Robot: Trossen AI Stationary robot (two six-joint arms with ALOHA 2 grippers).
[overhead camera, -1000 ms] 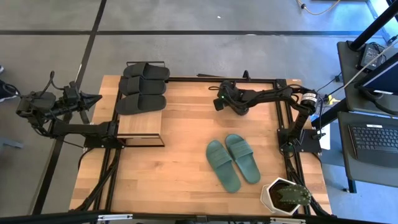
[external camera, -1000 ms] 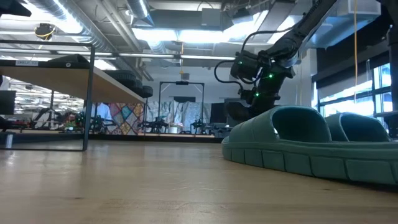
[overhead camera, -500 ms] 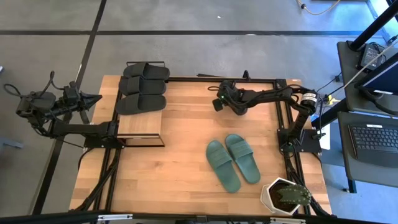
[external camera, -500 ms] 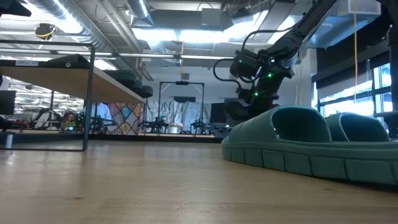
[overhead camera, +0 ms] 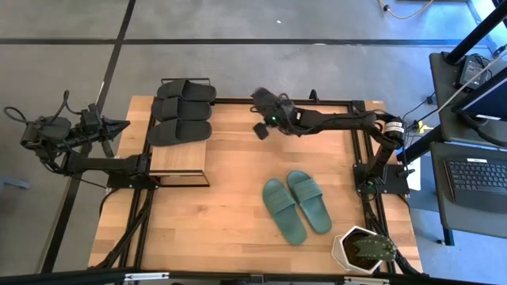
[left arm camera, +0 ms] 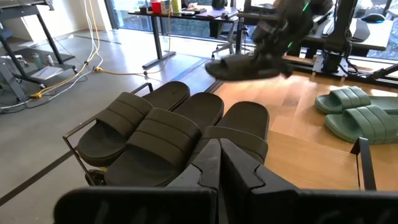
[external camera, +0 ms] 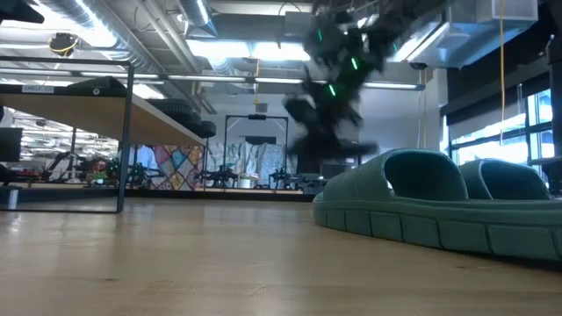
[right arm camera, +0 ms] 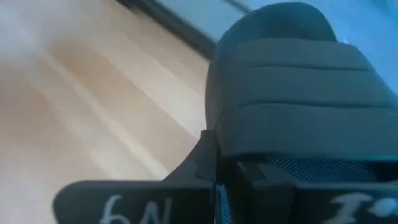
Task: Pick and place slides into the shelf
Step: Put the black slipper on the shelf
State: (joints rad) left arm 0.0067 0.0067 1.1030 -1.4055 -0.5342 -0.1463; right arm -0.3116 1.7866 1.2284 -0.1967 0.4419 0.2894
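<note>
Right claw (overhead camera: 262, 127) is clamped on black slide (left arm camera: 245, 67), lifted above tabletop (overhead camera: 238, 214) near shelf (overhead camera: 179, 159); rubber looks light, flexible, grippy, so pinch sole edge or strap; left claw (left arm camera: 219, 163) shut, idle beside shelf.

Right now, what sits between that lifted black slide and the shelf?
Only bare wooden tabletop; the high view shows nothing between the black slide in the right gripper and the shelf.

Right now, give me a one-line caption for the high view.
Right tool carries a black slide above the table toward the shelf, where three black slides sit; teal pair waits.
</note>
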